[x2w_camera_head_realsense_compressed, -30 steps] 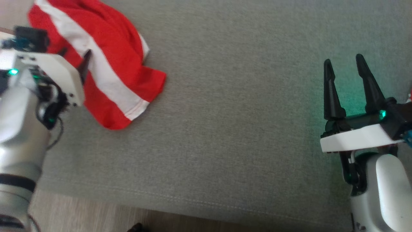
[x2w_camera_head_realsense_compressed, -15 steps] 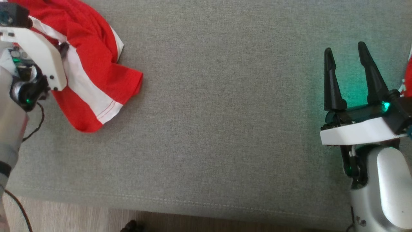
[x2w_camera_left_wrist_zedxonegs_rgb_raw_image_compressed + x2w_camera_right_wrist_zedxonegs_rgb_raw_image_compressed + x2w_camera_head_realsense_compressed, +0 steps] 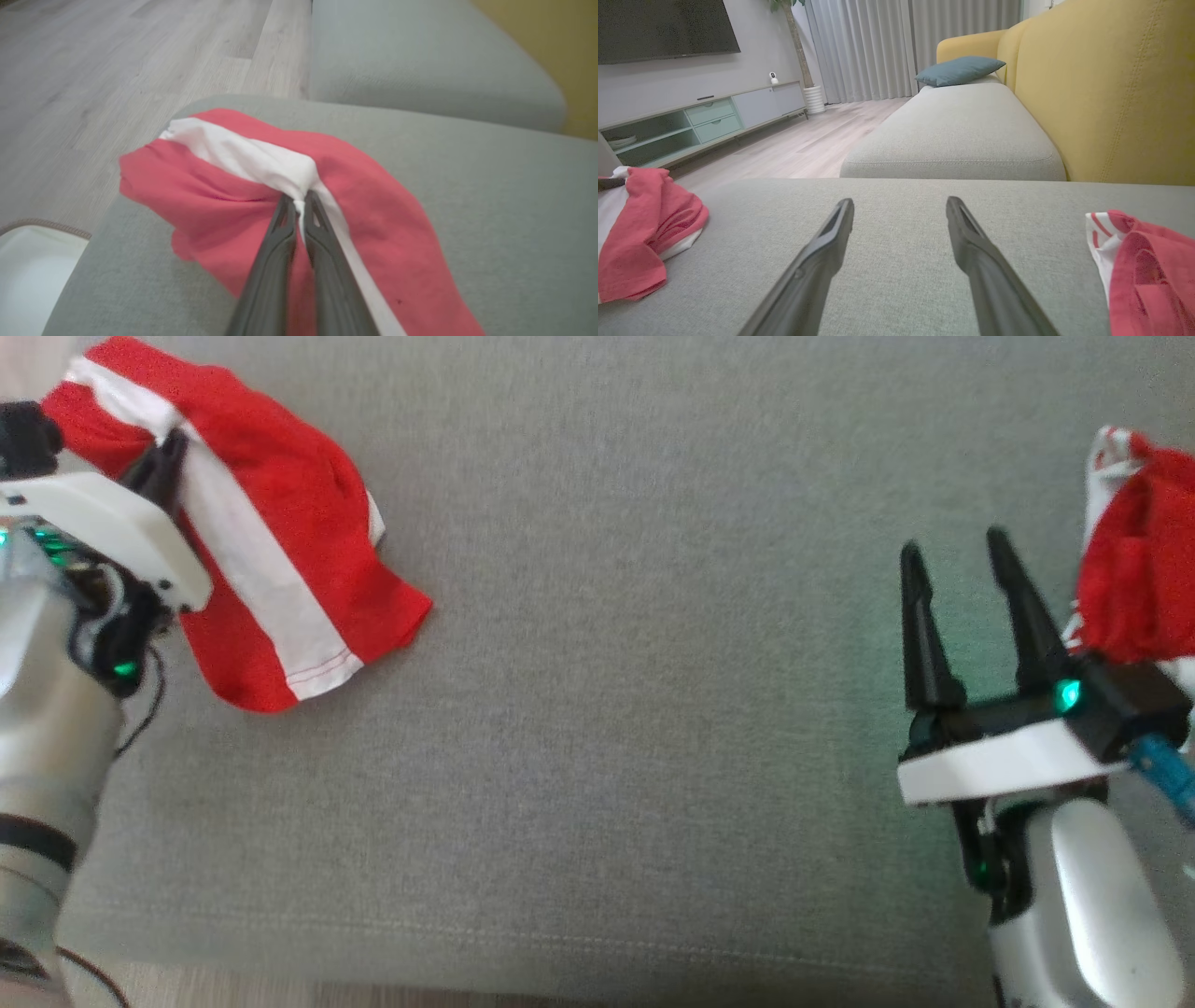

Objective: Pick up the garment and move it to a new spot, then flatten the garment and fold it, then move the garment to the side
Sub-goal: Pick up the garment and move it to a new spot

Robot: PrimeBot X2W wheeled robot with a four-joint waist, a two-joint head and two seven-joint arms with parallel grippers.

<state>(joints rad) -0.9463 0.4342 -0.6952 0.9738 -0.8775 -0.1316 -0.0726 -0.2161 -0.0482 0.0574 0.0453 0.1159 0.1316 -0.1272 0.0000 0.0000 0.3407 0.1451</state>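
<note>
A red garment with a white stripe (image 3: 280,569) lies bunched at the far left of the grey sofa cushion (image 3: 635,709). My left gripper (image 3: 166,457) is shut on its white stripe, which puckers upward at the fingertips. In the left wrist view the garment (image 3: 383,219) spreads around my two closed fingers (image 3: 299,205), and a fold of white cloth is pinched between them. My right gripper (image 3: 952,555) stands open above bare cushion at the right, holding nothing; its spread fingers (image 3: 971,242) point over the seat in the right wrist view. The garment (image 3: 649,224) also appears at that view's left.
A second red and white piece of cloth (image 3: 1134,579) lies at the right edge, beside my right gripper. The cushion's front seam (image 3: 560,943) runs along the bottom. A yellow sofa back (image 3: 1111,93), another grey seat (image 3: 962,130) with a blue pillow (image 3: 959,70), and wooden floor (image 3: 93,84) surround it.
My left gripper has closed on the garment's white stripe and lifted a fold of it. The head camera has shifted, bringing the cloth at the right into view.
</note>
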